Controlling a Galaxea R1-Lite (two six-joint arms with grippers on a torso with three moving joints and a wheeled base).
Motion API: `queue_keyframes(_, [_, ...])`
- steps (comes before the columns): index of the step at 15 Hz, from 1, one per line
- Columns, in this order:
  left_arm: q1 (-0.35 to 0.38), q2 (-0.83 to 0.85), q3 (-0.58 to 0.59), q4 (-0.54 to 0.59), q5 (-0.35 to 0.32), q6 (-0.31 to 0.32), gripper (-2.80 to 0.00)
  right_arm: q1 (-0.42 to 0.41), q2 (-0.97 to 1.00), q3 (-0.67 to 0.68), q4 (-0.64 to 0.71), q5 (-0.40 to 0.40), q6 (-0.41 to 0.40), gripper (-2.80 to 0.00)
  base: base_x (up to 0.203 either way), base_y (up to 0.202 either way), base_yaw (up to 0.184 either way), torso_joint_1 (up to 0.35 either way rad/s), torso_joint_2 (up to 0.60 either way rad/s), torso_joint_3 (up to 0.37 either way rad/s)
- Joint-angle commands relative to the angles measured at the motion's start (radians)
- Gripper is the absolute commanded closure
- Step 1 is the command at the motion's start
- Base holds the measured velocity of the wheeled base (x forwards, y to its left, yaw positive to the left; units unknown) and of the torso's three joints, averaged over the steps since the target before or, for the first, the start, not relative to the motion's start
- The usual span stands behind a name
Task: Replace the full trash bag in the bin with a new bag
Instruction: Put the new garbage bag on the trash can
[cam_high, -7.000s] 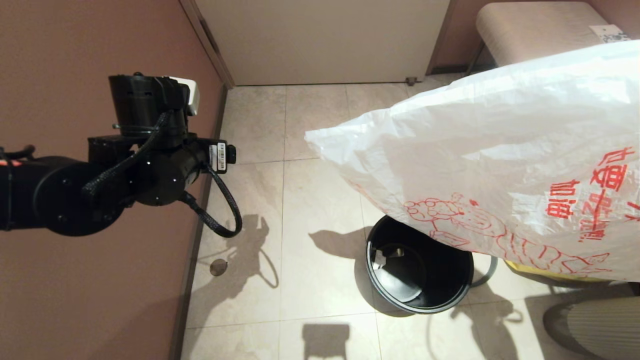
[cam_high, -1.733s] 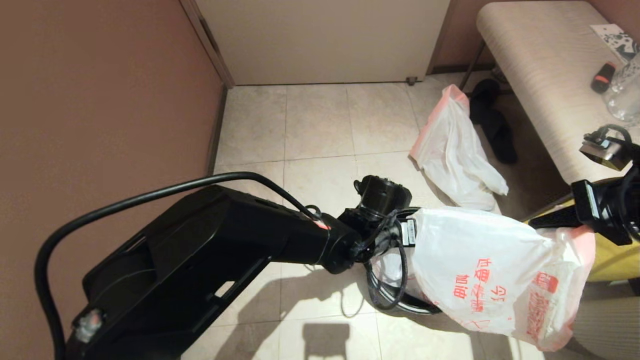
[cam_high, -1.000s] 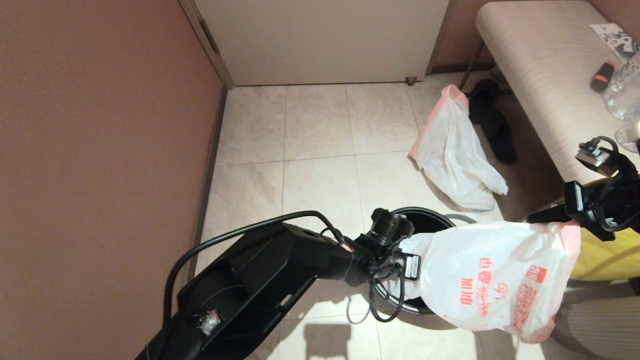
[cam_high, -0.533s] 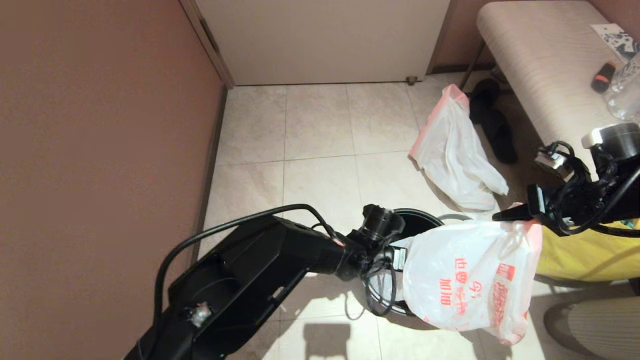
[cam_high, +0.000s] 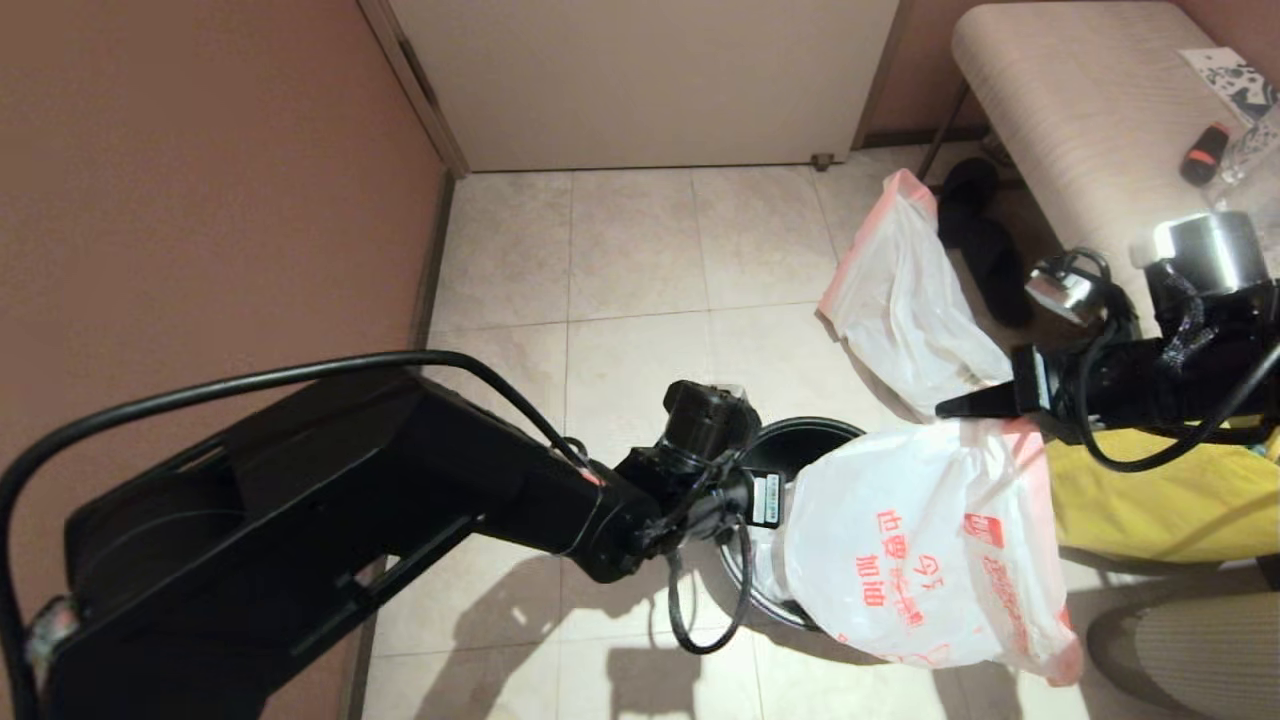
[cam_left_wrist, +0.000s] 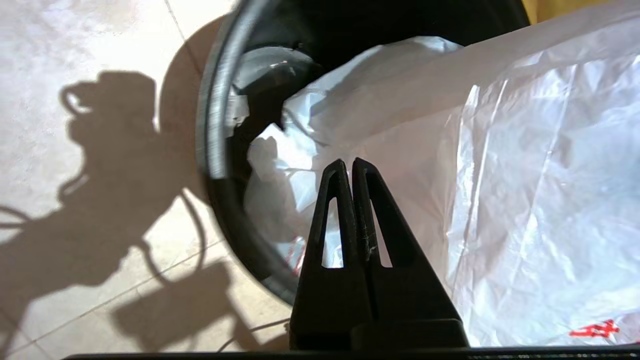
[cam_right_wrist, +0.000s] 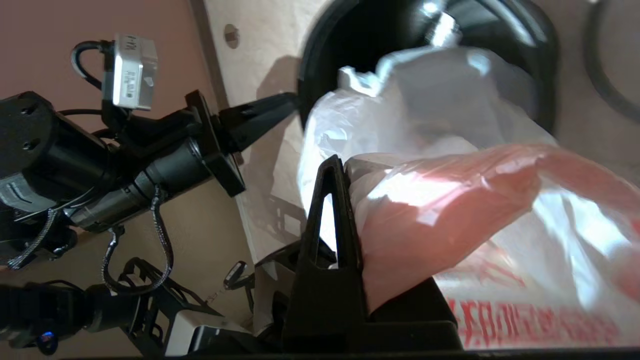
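Observation:
The new bag (cam_high: 920, 540), white with red characters, hangs over the black bin (cam_high: 800, 445), and its lower end drops inside the bin (cam_left_wrist: 220, 125). My right gripper (cam_high: 950, 410) is shut on the bag's pink rim (cam_right_wrist: 450, 200) above the bin's right side. At the bin's left rim my left gripper (cam_left_wrist: 348, 162) is shut, its tips (cam_right_wrist: 292, 100) lying against the bag's side; no plastic shows between them. The full trash bag (cam_high: 910, 310), plain white with a pink rim, lies slumped on the floor behind the bin.
A yellow bag (cam_high: 1150, 500) sits right of the bin, below a padded bench (cam_high: 1080, 150). A black slipper (cam_high: 985, 250) lies by the bench leg. A brown wall (cam_high: 200, 200) runs along the left and a door (cam_high: 650, 80) closes the back. A dark hoop (cam_right_wrist: 597, 75) lies beside the bin.
My right gripper has lowered the bag's rim, so the bag now hangs down into the bin. The left arm has come down and moved over to the bin.

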Motion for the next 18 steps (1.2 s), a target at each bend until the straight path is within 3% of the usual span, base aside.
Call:
queue_keyframes(1, [0.018,-0.066,0.09,-0.054,0.001,-0.008,0.0,0.061,0.024,-0.004,-0.026,0.002,0.024,0.0,0.0,0.0,0.0,0.0,0.0,0.0])
queue_keyframes(3, [0.044,-0.105,0.194,-0.151,0.001,-0.012,0.0,0.132,0.051,-0.014,-0.107,-0.004,0.073,0.0,0.0,0.0,0.0,0.0,0.0,0.0])
queue_keyframes(6, [0.081,-0.163,0.31,-0.282,-0.003,-0.012,0.0,0.217,0.141,-0.047,-0.216,-0.109,0.083,0.0,0.0,0.0,0.0,0.0,0.0,0.0])
queue_keyframes(8, [0.094,-0.179,0.313,-0.295,-0.007,-0.017,0.0,0.265,0.187,-0.092,-0.235,-0.18,0.091,0.0,0.0,0.0,0.0,0.0,0.0,0.0])
queue_keyframes(14, [0.119,-0.308,0.333,-0.291,-0.031,-0.085,0.0,0.357,0.328,-0.35,-0.201,-0.289,0.125,0.0,0.0,0.0,0.0,0.0,0.0,0.0])
queue_keyframes(16, [0.143,-0.314,0.347,-0.292,-0.051,-0.09,0.0,0.38,0.351,-0.325,-0.1,-0.302,0.123,0.0,0.0,0.0,0.0,0.0,0.0,0.0])
queue_keyframes(18, [0.143,-0.324,0.354,-0.286,-0.093,-0.122,0.0,0.401,0.398,-0.267,-0.104,-0.314,0.137,0.0,0.0,0.0,0.0,0.0,0.0,0.0])
